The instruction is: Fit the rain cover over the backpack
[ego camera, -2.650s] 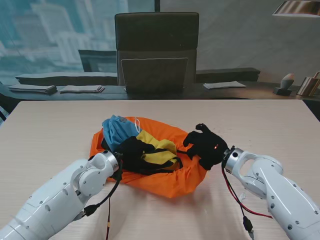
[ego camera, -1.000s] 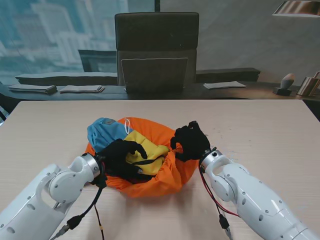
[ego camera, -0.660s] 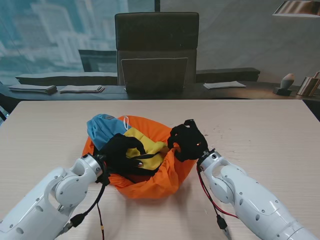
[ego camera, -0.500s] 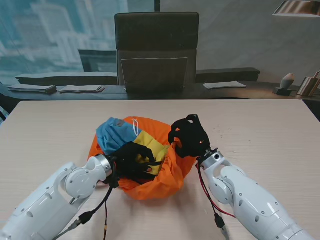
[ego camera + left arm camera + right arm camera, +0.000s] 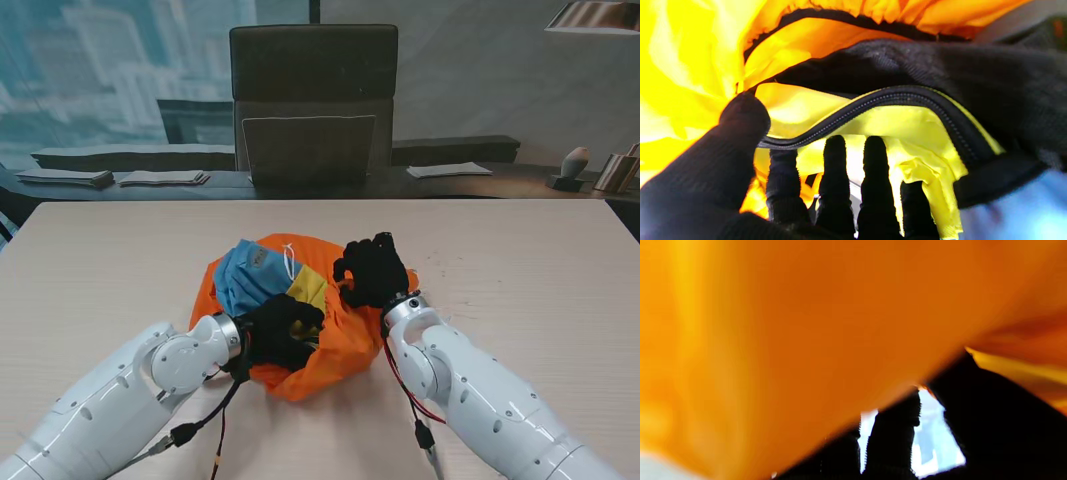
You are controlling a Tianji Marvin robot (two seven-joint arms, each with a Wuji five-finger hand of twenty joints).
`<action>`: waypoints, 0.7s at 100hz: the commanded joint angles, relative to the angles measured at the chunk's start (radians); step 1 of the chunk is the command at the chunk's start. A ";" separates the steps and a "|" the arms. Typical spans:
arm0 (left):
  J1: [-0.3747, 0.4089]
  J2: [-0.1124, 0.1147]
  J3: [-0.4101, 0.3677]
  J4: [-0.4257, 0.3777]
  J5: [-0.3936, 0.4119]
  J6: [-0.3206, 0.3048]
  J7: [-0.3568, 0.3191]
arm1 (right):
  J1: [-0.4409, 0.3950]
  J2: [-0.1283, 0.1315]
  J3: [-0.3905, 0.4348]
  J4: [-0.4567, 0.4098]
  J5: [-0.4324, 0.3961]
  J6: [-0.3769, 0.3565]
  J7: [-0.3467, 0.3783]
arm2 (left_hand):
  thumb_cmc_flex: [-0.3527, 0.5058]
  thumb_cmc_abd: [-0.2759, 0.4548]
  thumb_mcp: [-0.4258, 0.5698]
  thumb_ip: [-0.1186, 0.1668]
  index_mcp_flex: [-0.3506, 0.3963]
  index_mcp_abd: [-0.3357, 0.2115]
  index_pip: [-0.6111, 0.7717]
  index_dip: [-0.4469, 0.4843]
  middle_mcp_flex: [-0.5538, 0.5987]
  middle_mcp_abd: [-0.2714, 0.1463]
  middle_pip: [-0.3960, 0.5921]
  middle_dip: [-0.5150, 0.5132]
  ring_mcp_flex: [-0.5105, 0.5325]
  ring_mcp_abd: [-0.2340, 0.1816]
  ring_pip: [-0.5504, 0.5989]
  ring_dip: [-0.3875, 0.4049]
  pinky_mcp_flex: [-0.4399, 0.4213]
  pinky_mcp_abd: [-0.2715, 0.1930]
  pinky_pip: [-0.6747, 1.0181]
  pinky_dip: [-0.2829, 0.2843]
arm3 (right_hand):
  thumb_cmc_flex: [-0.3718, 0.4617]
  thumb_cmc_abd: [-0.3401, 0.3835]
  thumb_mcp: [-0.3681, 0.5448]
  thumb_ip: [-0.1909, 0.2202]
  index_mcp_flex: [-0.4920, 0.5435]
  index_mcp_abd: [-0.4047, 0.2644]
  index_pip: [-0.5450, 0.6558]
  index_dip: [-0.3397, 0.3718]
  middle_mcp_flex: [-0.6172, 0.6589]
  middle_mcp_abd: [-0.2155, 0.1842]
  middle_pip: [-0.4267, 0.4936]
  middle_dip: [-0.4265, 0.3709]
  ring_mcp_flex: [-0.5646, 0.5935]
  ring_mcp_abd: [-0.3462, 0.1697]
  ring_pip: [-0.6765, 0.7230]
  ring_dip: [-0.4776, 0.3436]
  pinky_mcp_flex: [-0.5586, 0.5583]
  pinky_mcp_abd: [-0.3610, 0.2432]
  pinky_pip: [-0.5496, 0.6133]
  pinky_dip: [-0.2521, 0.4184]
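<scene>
Stand view puts the backpack (image 5: 268, 280), blue and yellow with black trim, near the middle of the table (image 5: 120, 260), a little toward the near edge, bundled inside the orange rain cover (image 5: 340, 335). The cover wraps its underside and right flank, while the blue top and a yellow panel show uncovered. The left hand (image 5: 283, 333), in a black glove, is part open on the near edge of the bundle where cover and pack meet. From the left wrist camera, its thumb presses on a black zipper (image 5: 873, 100) line of the pack and the four fingers (image 5: 835, 173) curl under yellow lining, with the cover's black-edged hem (image 5: 853, 18) beyond. The right hand (image 5: 372, 270) sits at the far right of the bundle, fingers closed on the cover's rim. Orange cloth, blurred, fills most of the right wrist view, with dark fingers (image 5: 893, 433) against it. Past the table's far edge stands a dark chair (image 5: 312, 100).
</scene>
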 commanded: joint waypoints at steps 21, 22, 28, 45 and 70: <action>0.071 0.002 -0.044 -0.045 0.050 0.034 0.001 | -0.012 0.004 -0.044 0.050 0.048 0.035 0.099 | -0.085 -0.044 -0.102 0.012 -0.034 0.205 -0.048 0.010 -0.066 0.062 -0.024 -0.022 -0.020 0.068 -0.016 -0.002 0.052 0.119 0.078 0.030 | 0.041 -0.051 0.033 0.003 0.107 0.025 0.044 -0.082 0.059 0.055 -0.028 -0.014 -0.001 0.020 -0.021 -0.009 -0.014 0.010 -0.033 -0.022; 0.072 0.003 -0.046 -0.047 0.053 0.037 0.001 | -0.012 0.005 -0.046 0.049 0.048 0.034 0.105 | -0.088 -0.045 -0.105 0.012 -0.039 0.212 -0.050 0.010 -0.069 0.064 -0.025 -0.023 -0.022 0.069 -0.016 -0.002 0.052 0.120 0.079 0.031 | 0.041 -0.052 0.033 0.002 0.109 0.025 0.045 -0.083 0.060 0.055 -0.028 -0.014 -0.001 0.020 -0.021 -0.010 -0.014 0.010 -0.035 -0.023; 0.086 0.008 -0.059 -0.073 0.072 0.068 -0.014 | -0.013 0.014 -0.055 0.051 0.039 0.029 0.128 | -0.099 -0.027 -0.160 0.015 -0.095 0.270 -0.059 0.007 -0.115 0.081 -0.028 -0.023 -0.053 0.078 -0.019 0.000 0.055 0.123 0.087 0.036 | 0.038 -0.061 0.033 -0.001 0.117 0.014 0.046 -0.088 0.064 0.050 -0.031 -0.015 -0.001 0.020 -0.023 -0.011 -0.014 0.012 -0.040 -0.026; 0.140 0.016 -0.128 -0.141 0.087 0.102 -0.039 | -0.015 0.023 -0.074 0.055 0.028 0.021 0.158 | -0.123 0.018 -0.258 0.006 -0.157 0.332 -0.189 -0.066 -0.205 0.102 -0.083 -0.064 -0.134 0.075 -0.087 -0.039 0.048 0.110 0.087 0.036 | 0.037 -0.078 0.040 -0.006 0.124 0.006 0.048 -0.096 0.066 0.047 -0.038 -0.017 0.001 0.019 -0.033 -0.015 -0.013 0.016 -0.042 -0.028; 0.270 0.002 -0.332 -0.257 0.114 0.078 0.052 | 0.009 0.065 -0.109 0.046 -0.071 -0.035 0.241 | -0.020 0.101 -0.126 0.038 0.009 0.176 -0.024 0.022 -0.101 0.084 -0.040 -0.053 -0.047 0.082 -0.032 -0.028 0.133 0.092 0.208 0.101 | 0.034 -0.096 0.045 -0.013 0.132 -0.010 0.051 -0.102 0.071 0.041 -0.046 -0.020 0.005 0.012 -0.039 -0.018 -0.013 0.017 -0.041 -0.029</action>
